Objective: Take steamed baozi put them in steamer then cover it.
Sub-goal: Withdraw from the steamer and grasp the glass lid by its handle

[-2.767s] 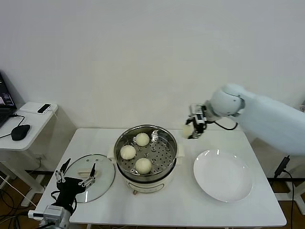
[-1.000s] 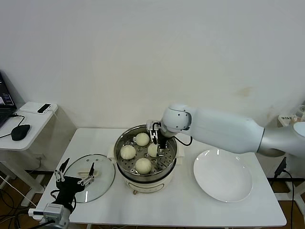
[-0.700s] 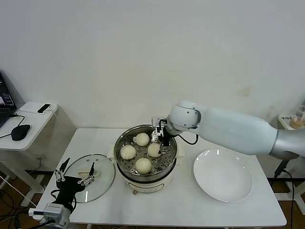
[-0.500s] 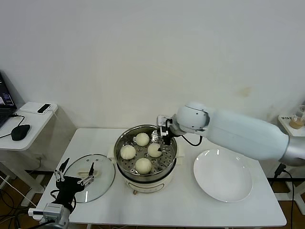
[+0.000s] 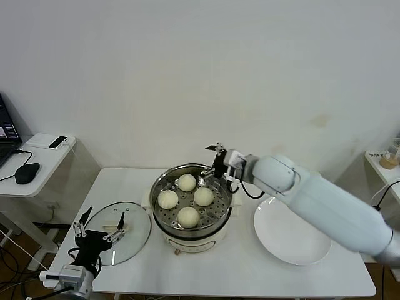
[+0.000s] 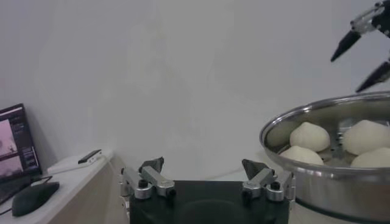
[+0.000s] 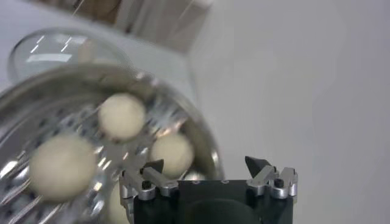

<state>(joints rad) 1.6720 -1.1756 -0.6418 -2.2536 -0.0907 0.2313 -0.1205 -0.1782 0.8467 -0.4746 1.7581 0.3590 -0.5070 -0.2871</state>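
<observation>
The steamed baozi (image 5: 187, 200) all sit in the steamer (image 5: 191, 232). The right gripper (image 5: 215, 164), released and empty, hovers at its far rim. The left gripper (image 5: 99, 235), released over the cover (image 5: 134, 226), should grasp the handle squarely and lift level.

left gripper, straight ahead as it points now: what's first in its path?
Probably nothing nearby. The open left gripper points past the steamer, which sits off to one side, toward the bare white wall. In the head view it hovers low above the cover. Depth is uncertain.

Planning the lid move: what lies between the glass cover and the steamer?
Nothing: in the head view, only bare table separates the cover from the steamer.
</observation>
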